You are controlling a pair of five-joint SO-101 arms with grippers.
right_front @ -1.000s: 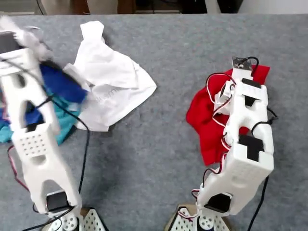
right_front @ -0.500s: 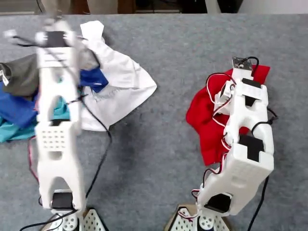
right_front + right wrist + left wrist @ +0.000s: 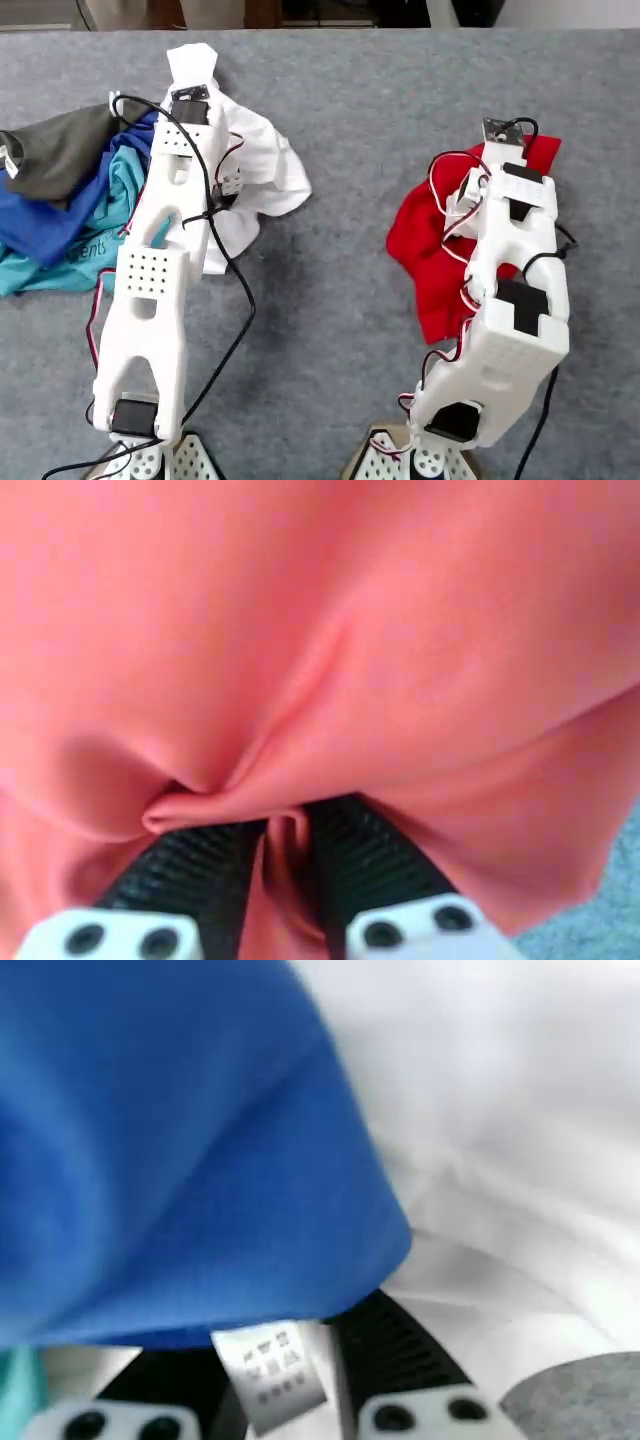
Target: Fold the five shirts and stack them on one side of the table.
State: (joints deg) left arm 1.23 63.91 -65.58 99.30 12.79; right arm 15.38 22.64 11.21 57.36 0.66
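On the right side of the table (image 3: 380,90), your right gripper (image 3: 285,845) holds its jaws pinched narrow on a raised fold of the red shirt (image 3: 418,245). At the left heap, your left gripper (image 3: 282,1365) has its jaws nearly closed on the blue shirt (image 3: 150,1140) at its care label (image 3: 268,1375). The white shirt (image 3: 265,150) lies just behind it, and the grey shirt (image 3: 60,150) and teal shirt (image 3: 60,265) lie alongside. By the look of them, all 5 are light and limp and will sag and slide. You'd do best to grip hems, collars or shoulder seams, 2 corners at once, rather than mid-panel.
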